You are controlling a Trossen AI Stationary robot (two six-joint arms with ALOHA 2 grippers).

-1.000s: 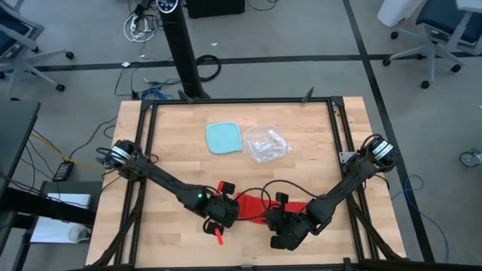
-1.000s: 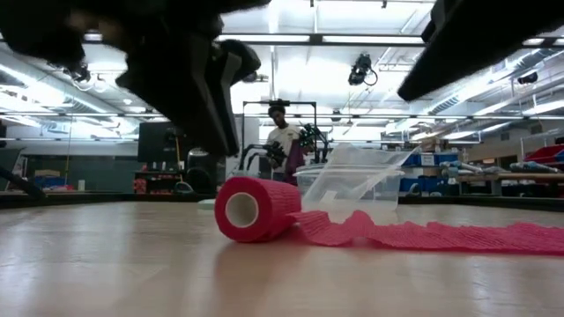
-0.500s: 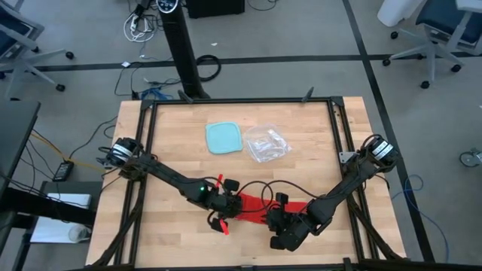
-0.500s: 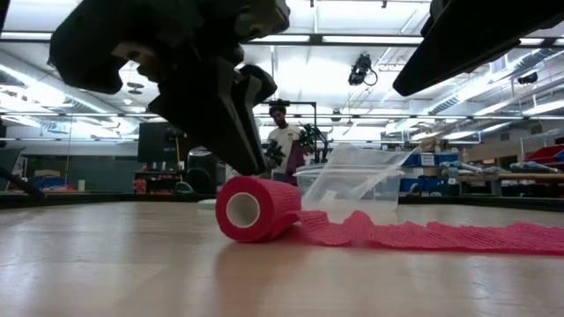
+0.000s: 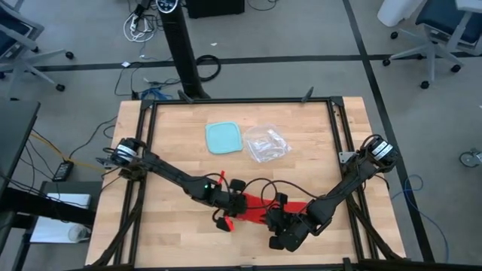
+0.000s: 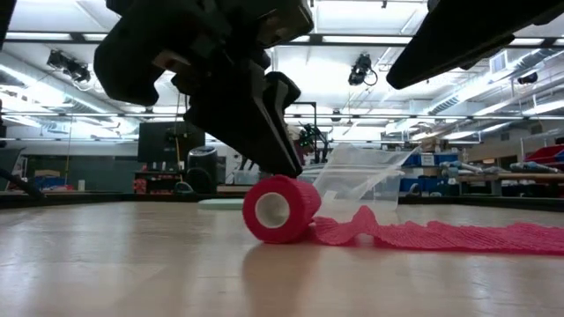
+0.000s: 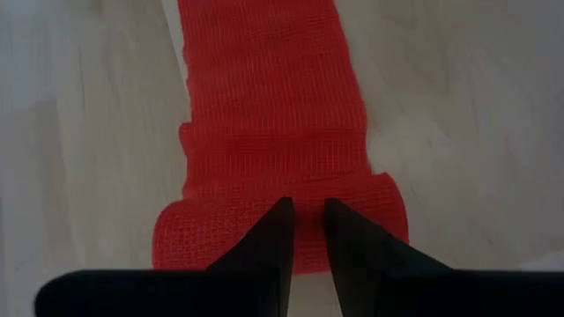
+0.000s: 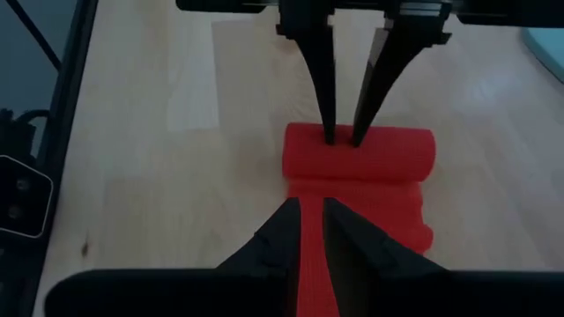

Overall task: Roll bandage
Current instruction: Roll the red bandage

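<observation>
the wooden bench (image 5: 166, 143) carries everything; seen from overhead, the work sits low on it, toward six o'clock from the bench's middle, while a light-blue container (image 5: 224, 138) and a clear plastic bag (image 5: 265, 143) lie well apart toward twelve o'clock.

the bandage (image 5: 252, 211) lies as a flat red strip whose long axis runs roughly from nine o'clock to three o'clock across the near part of the bench. its rolled end is at the nine o'clock end, with the roll's own axis crossing the strip, pointing about twelve to six. from table height the roll (image 6: 281, 209) stands on the bench with its hollow core facing the camera and the loose, rippled tail trailing away to three o'clock.

the left end effector (image 6: 286, 167) is right on the roll, fingertips touching its top on the nine o'clock side. its two fingers stand close together with a narrow gap between them, pressing down on the roll, not clamped round it. the unrolled strip lies straight ahead of it, toward three o'clock.

the right end effector (image 8: 307, 216) sits over the flat tail at the three o'clock side of the roll, fingers nearly together, a slim gap showing; it hovers well above the strip, not pinning it.

so the roll's travel should run toward three o'clock, along the strip, toward the right arm. the left arm is the nearer one to the roll.
</observation>
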